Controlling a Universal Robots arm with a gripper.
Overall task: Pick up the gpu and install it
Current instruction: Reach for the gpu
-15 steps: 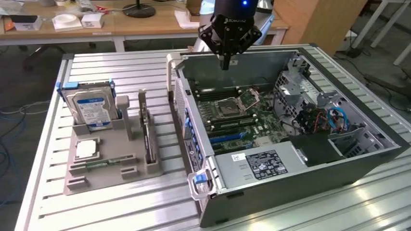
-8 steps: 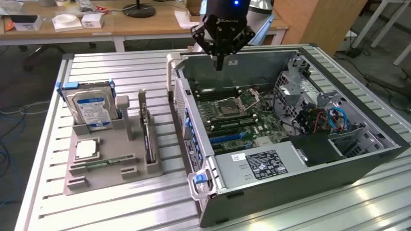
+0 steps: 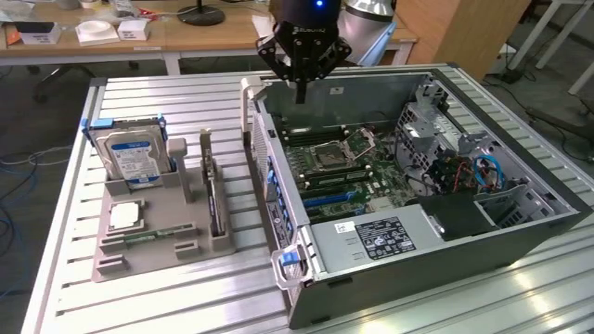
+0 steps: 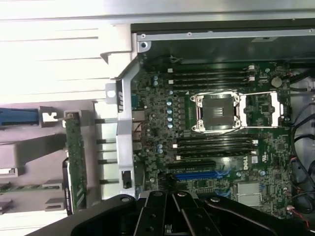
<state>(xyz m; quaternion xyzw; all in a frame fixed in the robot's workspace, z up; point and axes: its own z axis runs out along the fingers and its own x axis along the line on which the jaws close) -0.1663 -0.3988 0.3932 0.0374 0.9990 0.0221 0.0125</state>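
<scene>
well, my gripper (image 3: 300, 94) hangs shut and empty over the case (image 3: 464, 254); the gpu (image 3: 213, 202) beside it, unpicked, needs it opened.

We see our claw (image 3: 299, 96) hanging upright, tips aimed straight down; its two fingers (image 3: 299, 85) are pressed together with nothing between them; the black linkage spreads wide just above the tips. Above the claw a blue light (image 3: 318, 3) glows; the silvery arm (image 3: 364, 24) rises behind it.
</scene>
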